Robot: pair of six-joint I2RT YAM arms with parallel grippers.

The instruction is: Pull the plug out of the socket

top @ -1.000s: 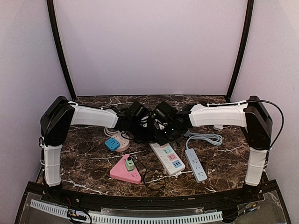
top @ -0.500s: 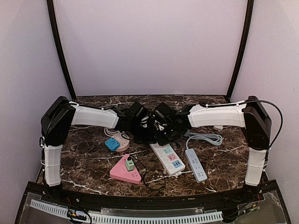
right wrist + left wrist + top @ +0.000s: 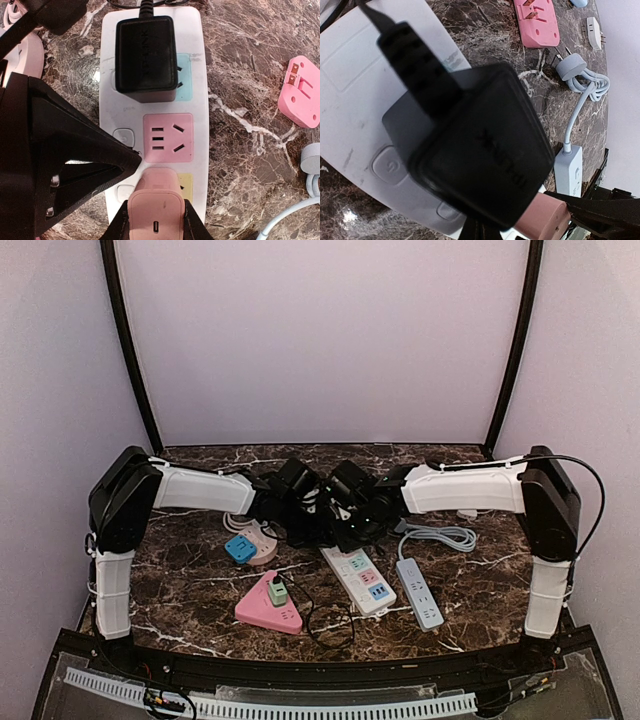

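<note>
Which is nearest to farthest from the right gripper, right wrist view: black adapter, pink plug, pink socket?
1. pink plug: held in the right gripper, near the middle of the power strip.
2. pink socket: empty, between the plug and the adapter.
3. black adapter: plugged in at the far end.

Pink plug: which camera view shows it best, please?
The right wrist view: the pink plug sits close and sharp in the strip, between the fingers of the right gripper. The left wrist view shows only its blurred end below the black adapter. In the top view I cannot find it.
</note>
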